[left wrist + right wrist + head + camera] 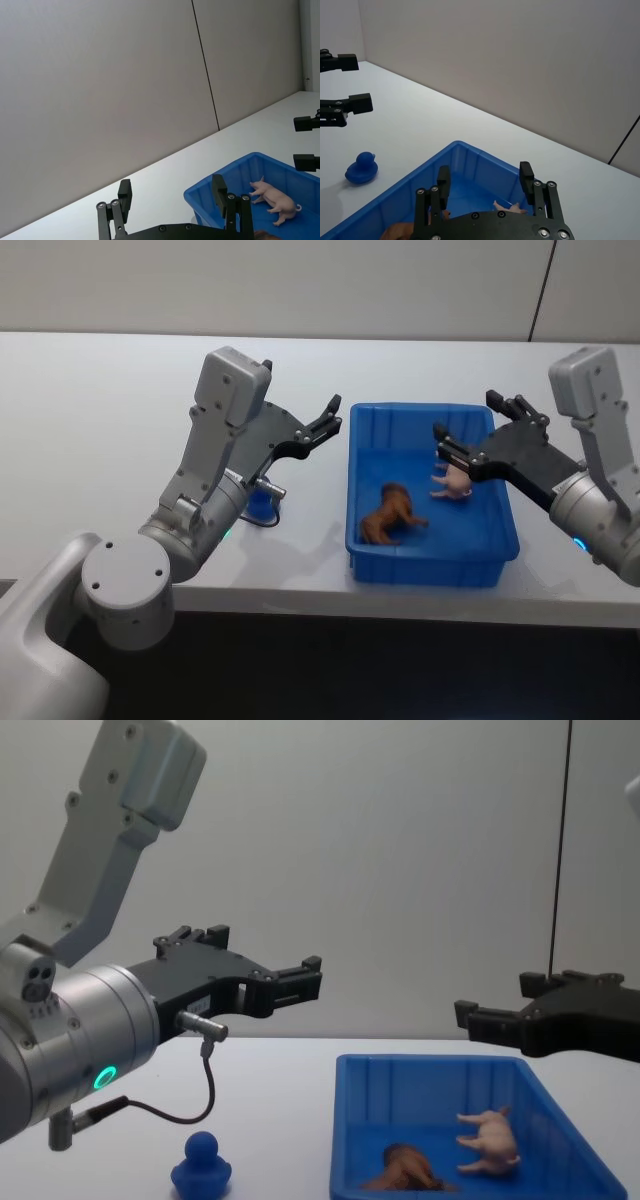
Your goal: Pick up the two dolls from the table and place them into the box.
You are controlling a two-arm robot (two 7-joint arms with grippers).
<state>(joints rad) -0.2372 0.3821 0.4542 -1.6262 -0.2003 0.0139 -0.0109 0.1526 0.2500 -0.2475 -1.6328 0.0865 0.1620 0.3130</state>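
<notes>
Left of the box (pixel 430 568), a small blue duck toy (pixel 260 503) sits on the table (pixel 100 440), close beside the raised left gripper (pixel 326 420), whose jaws are spread and empty. Inside the box lie the brown doll (pixel 390 516) and, further right, the pale doll (pixel 455 483). The right gripper (pixel 468 426) hovers over the box's right side, jaws spread and empty.

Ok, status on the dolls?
Left end effector open, raised left of blue plastic bin. Right end effector open over it. Dark brown doll and pale pink doll both inside. Blue toy duck on table beside bin.

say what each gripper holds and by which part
Nothing: left gripper and right gripper are open; dark brown doll and pale pink doll lie in the blue plastic bin.
</notes>
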